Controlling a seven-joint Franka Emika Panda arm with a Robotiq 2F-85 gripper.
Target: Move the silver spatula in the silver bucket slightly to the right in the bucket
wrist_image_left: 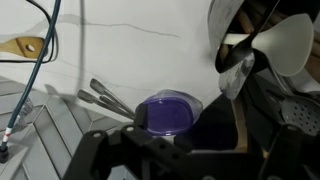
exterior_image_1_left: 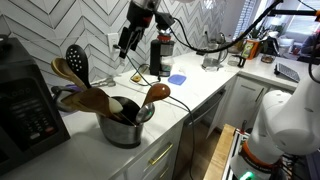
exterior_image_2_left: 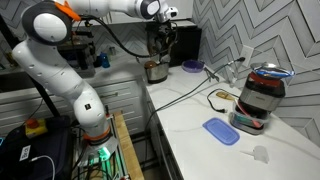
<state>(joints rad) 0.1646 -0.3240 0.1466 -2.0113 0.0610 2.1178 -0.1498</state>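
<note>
Hovering over the white counter (exterior_image_1_left: 198,92) by herringbone tiles (exterior_image_1_left: 60,25), jaws spread fully open.

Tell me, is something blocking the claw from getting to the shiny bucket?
Yes, utensils stand between the claw and the silver bucket below and to one side of it. Wooden spoons and a black slotted spoon stick up out of the bucket, crowding it.

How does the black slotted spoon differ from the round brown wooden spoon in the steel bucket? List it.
The black slotted spoon is dark; the wooden spoon is brown. The black one's head has slots; the wooden one's is solid. The black one rises high near the wall; the wooden one leans low over the opposite rim. Both stand head-up in the bucket.
</note>
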